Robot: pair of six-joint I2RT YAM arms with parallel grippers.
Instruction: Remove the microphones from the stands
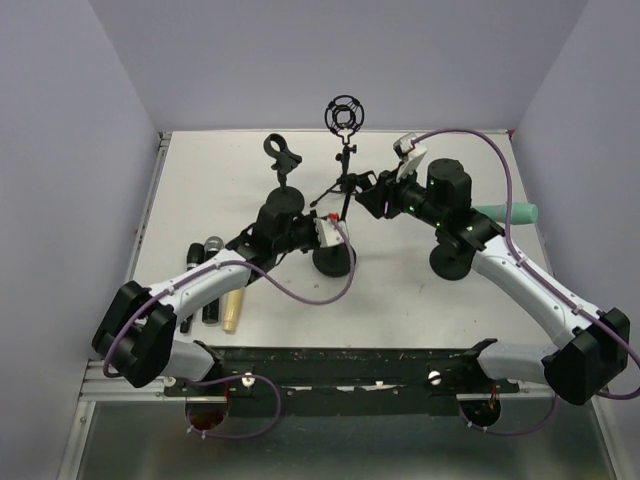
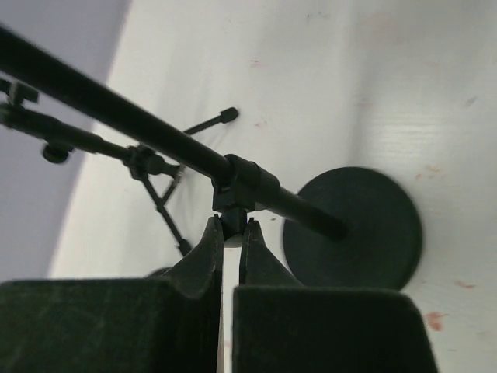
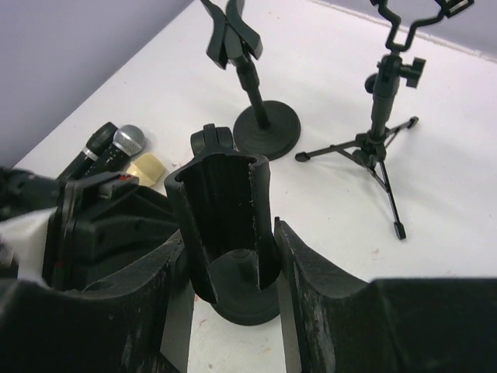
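Hovering over a white table [image 1: 420,295] between lilac walls [image 1: 300,60], left gripper [image 2: 231,227] nips a stand knob [image 2: 233,236], right gripper [image 3: 233,237] clasps a clip [image 3: 225,206].

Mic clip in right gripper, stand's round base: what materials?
Mic clip: probably moulded plastic, matte black; thin walls, pale edge scuffs. Round base: looks like cast metal, matte black coating; flat solid disc, though plastic can't be ruled out.

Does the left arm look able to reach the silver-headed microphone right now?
Probably not yet: the left gripper is shut on a stand knob, and the microphone lies back beside its forearm.
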